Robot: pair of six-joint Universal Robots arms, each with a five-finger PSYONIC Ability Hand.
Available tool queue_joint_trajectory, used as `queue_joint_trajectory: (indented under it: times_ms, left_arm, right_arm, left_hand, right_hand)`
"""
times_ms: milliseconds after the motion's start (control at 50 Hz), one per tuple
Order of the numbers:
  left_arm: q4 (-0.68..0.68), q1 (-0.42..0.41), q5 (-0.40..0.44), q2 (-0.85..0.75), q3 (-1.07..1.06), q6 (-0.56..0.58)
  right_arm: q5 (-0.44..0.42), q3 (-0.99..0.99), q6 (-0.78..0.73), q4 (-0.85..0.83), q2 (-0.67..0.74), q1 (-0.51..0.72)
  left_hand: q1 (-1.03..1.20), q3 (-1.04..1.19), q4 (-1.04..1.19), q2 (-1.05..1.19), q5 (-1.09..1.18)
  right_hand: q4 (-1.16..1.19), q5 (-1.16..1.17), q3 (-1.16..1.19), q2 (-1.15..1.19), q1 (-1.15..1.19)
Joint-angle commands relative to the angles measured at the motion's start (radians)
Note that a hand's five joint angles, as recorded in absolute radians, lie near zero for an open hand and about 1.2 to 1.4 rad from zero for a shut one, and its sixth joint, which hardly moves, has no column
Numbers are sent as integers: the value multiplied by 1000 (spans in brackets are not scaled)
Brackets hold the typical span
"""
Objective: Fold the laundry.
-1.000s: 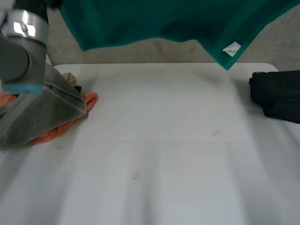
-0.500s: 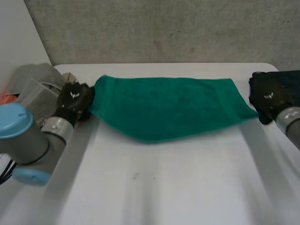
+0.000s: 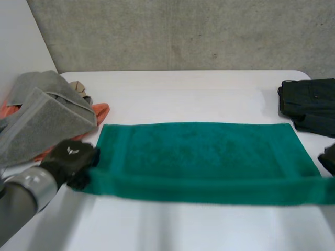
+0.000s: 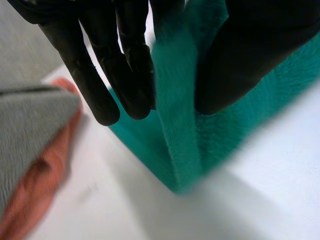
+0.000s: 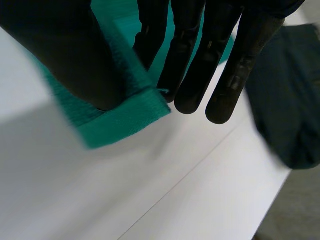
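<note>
- Towel [image 3: 204,157] spread on table [image 3: 183,89], long axis running between our hands.
- Left hand [image 4: 125,65] pinches its near corner; right hand [image 5: 65,55] pinches the other.
- Far edge lies straight ahead of both; we judge the fold goes that way.

The towel [image 3: 204,154] lies across the middle of the table [image 3: 183,89], between my two hands.
My left hand [image 3: 70,159] holds its near left corner and my right hand [image 3: 330,157] its near right corner. A heap of cloths [image 3: 44,117] lies at the left edge, behind my left hand. A folded cloth [image 3: 309,102] lies at the right edge, behind my right hand.
</note>
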Motion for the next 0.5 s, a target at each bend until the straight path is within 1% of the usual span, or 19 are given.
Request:
queue_joint_trajectory:
  times_ms: [20,80,100,180,280,340,420,440,460,480,500]
  left_arm:
    - [252,-80,-70,-277,203,-5]
    - [278,-85,-119,-342,261,-10]
    - [289,-92,-151,-386,303,-12]
    - [298,-106,-205,-492,413,-7]
    - [301,-134,-233,-606,562,-1]
    - [310,-137,-257,-670,652,-1]
    - [313,-143,-265,-739,740,5]
    - [313,-146,-263,-750,751,8]
    - [315,-149,-263,-759,761,11]
    - [321,-161,-263,-771,780,25]
    - [326,-166,-263,-775,783,30]
  right_arm:
    - [52,-147,174,-271,192,166]
    - [106,-195,180,-320,232,206]
    - [136,-228,181,-366,269,228]
    - [182,-320,183,-467,363,268]
    - [202,-425,181,-535,456,308]
    - [219,-500,181,-561,519,332]
    - [273,-572,178,-570,591,363]
    - [288,-583,178,-572,604,369]
    - [305,-593,178,-573,613,375]
    - [345,-609,180,-581,631,386]
    - [365,-615,183,-585,636,391]
  left_hand:
    - [241,199,194,195,242]
    - [241,199,194,195,242]
    - [241,199,194,195,242]
    - [241,199,194,195,242]
    - [241,199,194,195,242]
    - [241,199,194,195,242]
    - [241,199,194,195,242]
    - [177,136,130,131,179]
    - [-172,-214,-219,-218,-171]
    - [-981,-1022,-1028,-1027,-979]
    - [-981,-1022,-1028,-1027,-979]
  right_hand:
    - [206,236,213,218,337]
    - [206,236,213,218,337]
    - [206,236,213,218,337]
    - [206,236,213,218,337]
    - [206,236,213,218,337]
    - [206,236,213,218,337]
    - [206,236,213,218,337]
    - [206,236,213,218,337]
    - [-165,-135,-158,-153,-34]
    - [-1016,-986,-1008,-1004,-885]
    - [-1016,-986,-1008,-1004,-885]
